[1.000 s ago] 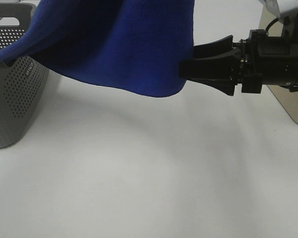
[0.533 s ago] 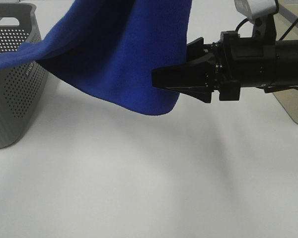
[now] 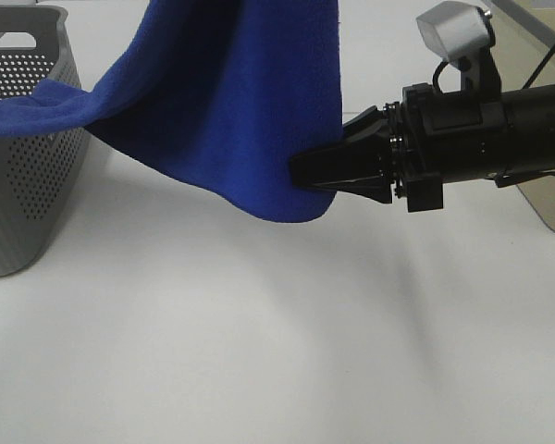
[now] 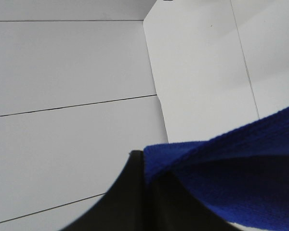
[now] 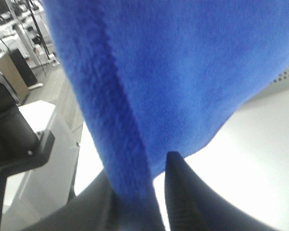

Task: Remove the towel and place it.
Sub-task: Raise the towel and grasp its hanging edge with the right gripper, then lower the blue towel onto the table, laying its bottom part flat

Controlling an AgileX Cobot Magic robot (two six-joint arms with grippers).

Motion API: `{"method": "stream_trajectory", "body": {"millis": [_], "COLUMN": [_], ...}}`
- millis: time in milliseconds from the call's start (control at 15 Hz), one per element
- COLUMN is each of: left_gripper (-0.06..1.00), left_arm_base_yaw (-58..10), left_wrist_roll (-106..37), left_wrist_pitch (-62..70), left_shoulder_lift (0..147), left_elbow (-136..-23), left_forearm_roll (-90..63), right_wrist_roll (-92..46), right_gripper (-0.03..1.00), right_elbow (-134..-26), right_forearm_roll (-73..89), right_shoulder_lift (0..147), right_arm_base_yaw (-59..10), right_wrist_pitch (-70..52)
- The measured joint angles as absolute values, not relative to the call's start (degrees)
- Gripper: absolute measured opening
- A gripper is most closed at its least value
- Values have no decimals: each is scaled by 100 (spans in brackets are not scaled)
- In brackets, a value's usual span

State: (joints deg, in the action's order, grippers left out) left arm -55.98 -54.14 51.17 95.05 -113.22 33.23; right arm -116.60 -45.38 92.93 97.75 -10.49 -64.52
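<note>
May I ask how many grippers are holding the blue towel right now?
2. The right gripper pinches the towel at its low right edge in the exterior view; the left gripper holds another part, seen only in its wrist view.

Grey perforated basket [image 3: 23, 190] at far left, slot handle under rim, standing on white table [image 3: 259, 351]. Tan panel [image 3: 548, 202] at right edge, cut off by frame. Left wrist view: white panels [image 4: 62, 62] with thin dark seams. Right wrist view: blurred shelving [image 5: 14, 29] in background
</note>
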Motion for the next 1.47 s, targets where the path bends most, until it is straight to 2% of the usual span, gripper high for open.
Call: {"method": "stream_trajectory", "body": {"millis": [67, 133, 267, 733, 1000, 1267, 1467], "left_gripper": [0, 0, 0, 0, 0, 0, 0], "left_arm_base_yaw": [-5598, -5598, -5598, -5409, -5369, -5042, -4715], "left_wrist_roll": [-5392, -5374, -5311, -4274, -2785, -1599, -1387], "left_wrist_pitch": [5117, 5117, 5122, 5420, 5414, 5168, 4922], "left_shoulder_lift": [9505, 9505, 9505, 9563, 9574, 9603, 9603], "left_elbow": [-11322, -11322, -11322, -11322, -11322, -11322, -11322], "left_forearm_roll": [3329, 3329, 3335, 3312, 3295, 3306, 3209], "right_wrist_roll": [-11654, -11643, -11494, -10107, -8463, -5747, -3644], "right_gripper": [28, 21, 2, 2, 2, 2, 2], "right_elbow": [-4538, -4538, -4538, -4538, -4778, -5947, -7575], "right_forearm_roll": [9259, 9219, 9202, 9379, 8497, 6096, 3541], "right_shoulder_lift": [9775, 9775, 9775, 9775, 9649, 9041, 8761], "right_arm_base_yaw": [-1049, -1049, -1049, -1049, -1049, -1049, -1049], "right_wrist_pitch": [-6400, -6343, -6320, -6039, -5730, -5329, -5500]}}
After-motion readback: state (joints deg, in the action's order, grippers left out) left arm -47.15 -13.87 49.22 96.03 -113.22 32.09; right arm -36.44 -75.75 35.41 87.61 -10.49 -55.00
